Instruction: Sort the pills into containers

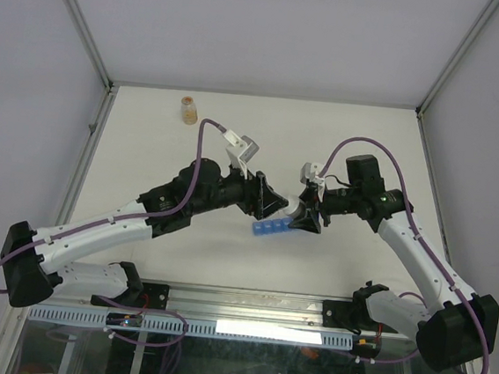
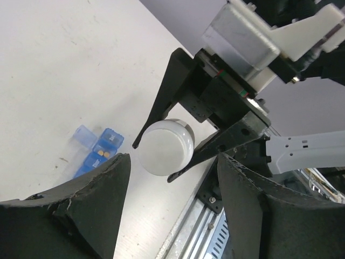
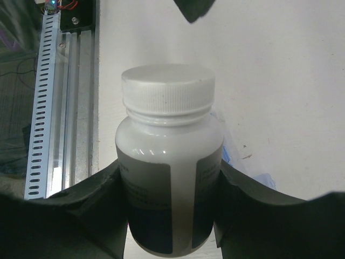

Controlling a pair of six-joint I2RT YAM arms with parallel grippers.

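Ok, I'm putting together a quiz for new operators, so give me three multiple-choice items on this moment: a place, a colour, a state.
1. Where does the amber bottle stand?
A) toward the far left of the table, on its own
B) at the near edge
C) at the right edge

2. What colour are the containers?
A) red
B) translucent blue
C) green

3. What is the right tool doing?
A) hanging empty
B) resting shut on the table
C) clamped on the white bottle, cap on

Answers:
1 A, the top view shows it alone there.
2 B, the strip shows blue in the top and left wrist views.
3 C, the right wrist view shows it gripping the capped bottle's sides.
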